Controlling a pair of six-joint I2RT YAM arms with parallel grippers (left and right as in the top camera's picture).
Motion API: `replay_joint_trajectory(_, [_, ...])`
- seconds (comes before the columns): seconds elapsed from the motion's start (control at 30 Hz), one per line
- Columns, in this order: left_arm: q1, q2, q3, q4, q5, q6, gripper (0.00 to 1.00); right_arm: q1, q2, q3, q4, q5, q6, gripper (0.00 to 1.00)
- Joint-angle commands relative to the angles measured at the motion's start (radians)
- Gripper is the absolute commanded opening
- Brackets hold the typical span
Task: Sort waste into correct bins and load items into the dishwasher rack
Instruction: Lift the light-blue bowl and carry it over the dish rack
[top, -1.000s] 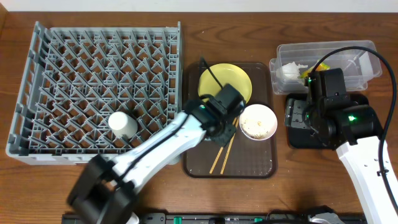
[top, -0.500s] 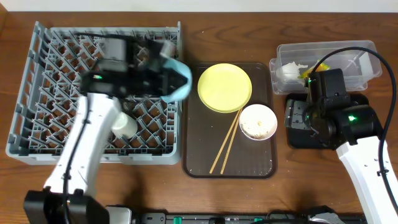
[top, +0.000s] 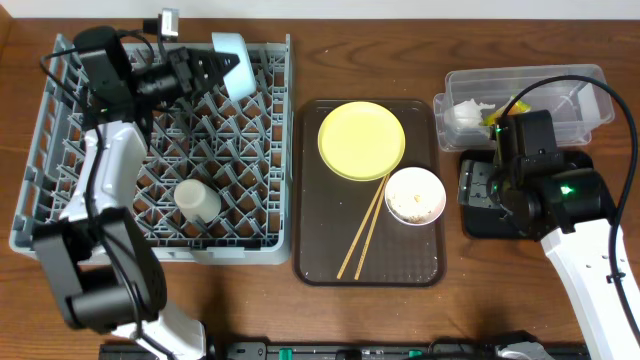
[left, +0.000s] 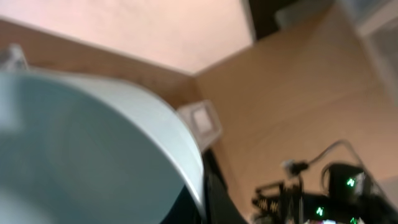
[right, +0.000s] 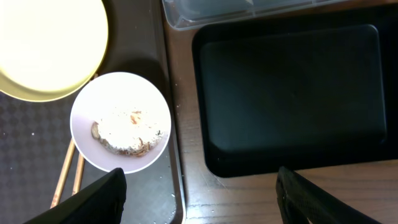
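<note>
Over the pegged rack (top: 150, 150) hangs a smooth blue bowl (top: 230, 50).

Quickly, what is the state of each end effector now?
Left end effector: closed on the light blue bowl.
Right end effector: open, holding nothing.

Brown serving tray (top: 320, 235) at the middle of a wooden table (top: 400, 55)

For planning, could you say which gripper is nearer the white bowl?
Right: right gripper over the black tray beside the white bowl; left gripper far off over the dishwasher rack.
</note>
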Motion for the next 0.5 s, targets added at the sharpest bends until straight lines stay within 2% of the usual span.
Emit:
replay_joint_trajectory(0.0, [-0.006, 0.052, 0.013, 0.106, 0.071, -0.306, 0.06, -0.008, -0.007, 0.015, 0.0, 0.012, 0.016, 0.75])
replay_joint_trajectory(0.47, [0.0, 0.24, 0.013, 0.152, 0.066, -0.325, 0.06, -0.008, -0.007, 0.015, -0.002, 0.012, 0.016, 0.75])
